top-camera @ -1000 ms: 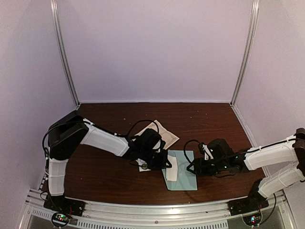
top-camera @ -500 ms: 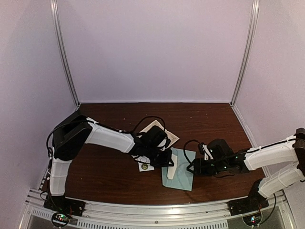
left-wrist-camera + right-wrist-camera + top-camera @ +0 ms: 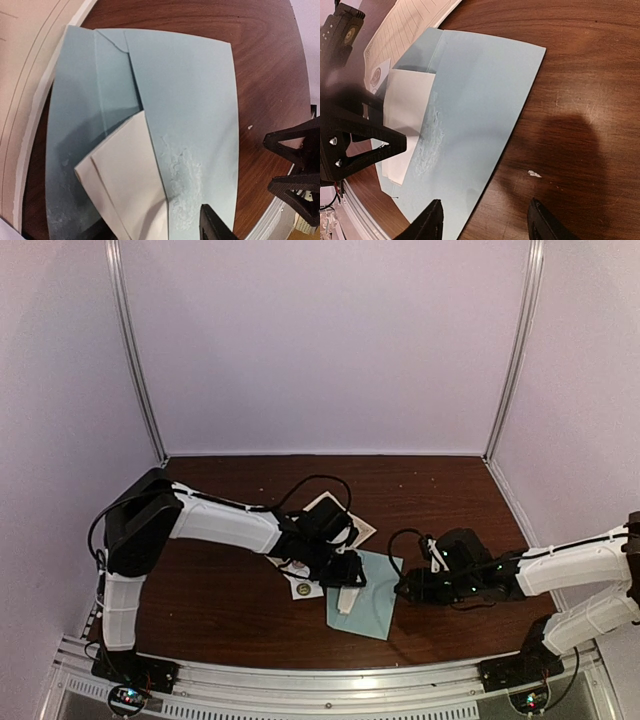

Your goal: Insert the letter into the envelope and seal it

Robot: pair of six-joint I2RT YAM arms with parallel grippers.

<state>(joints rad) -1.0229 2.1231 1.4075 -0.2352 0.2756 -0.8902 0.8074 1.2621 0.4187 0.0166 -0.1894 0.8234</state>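
Partway inside the teal envelope point(image 3: 200, 100) sits the white letter point(image 3: 130, 185). The right gripper point(image 3: 486, 220) is open; the left gripper point(image 3: 345, 575) is partly open. Next, I think, the letter needs pushing fully in.

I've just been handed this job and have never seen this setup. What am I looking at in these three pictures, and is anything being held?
Two robot arms are bolted at the near edge of a brown table. The wide picture looks down from above and behind them. The other two come from a camera on each wrist, so black fingers show at their edges. On the table lie a pale blue envelope, a folded white letter partly on it, a lined sheet behind, and a small white sticker with a round seal. The left fingers are right at the letter; they are partly open, not pinching it. The right fingers are spread open at the envelope's edge, holding nothing.
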